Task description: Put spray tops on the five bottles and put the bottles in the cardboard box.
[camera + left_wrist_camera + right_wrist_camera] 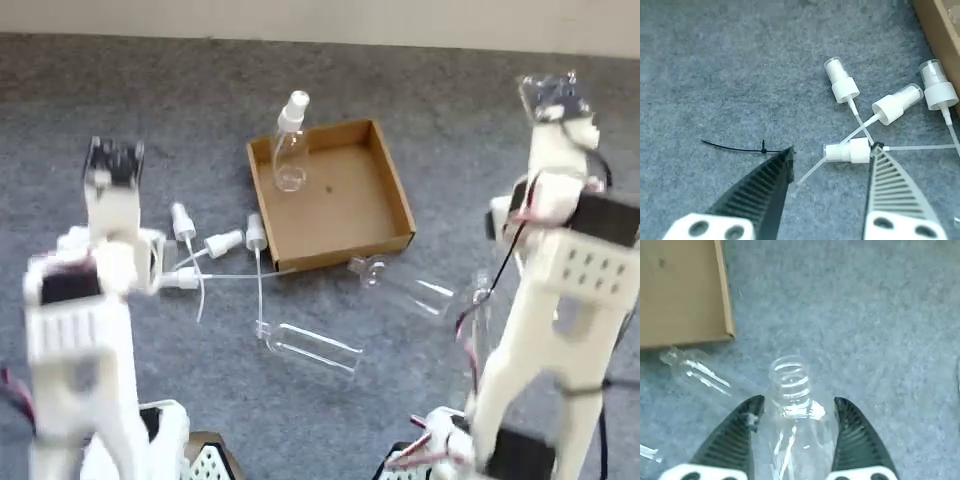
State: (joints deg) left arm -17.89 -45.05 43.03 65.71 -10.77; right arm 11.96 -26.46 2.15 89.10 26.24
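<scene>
Left wrist view showed you the relation that mattered: your left pincer (831,150) stood wide open over the grey carpet (715,75), holding nothing; one spray top (850,151) lay on the carpet between its tips, hard by the pale jaw and well apart from the dark one. That top's long axis ran from jaw to jaw, capped end toward the dark jaw, thin tube trailing past the pale one; closing as it stood would likely have pinched it end-on, so a turn of the wrist to take it across the collar looked wise. Three more spray tops (895,105) lay fanned just beyond, between the pincer and the cardboard box (945,20).

Right wrist view showed your right pincer (798,402) with its jaws against both sides of a clear bottle (790,385); it looked gripped, its bare threaded neck pointing away from the wrist.

High view placed that bottle off the box's near right corner and the tops off its left wall; your left arm was the nearer to the tops.
</scene>
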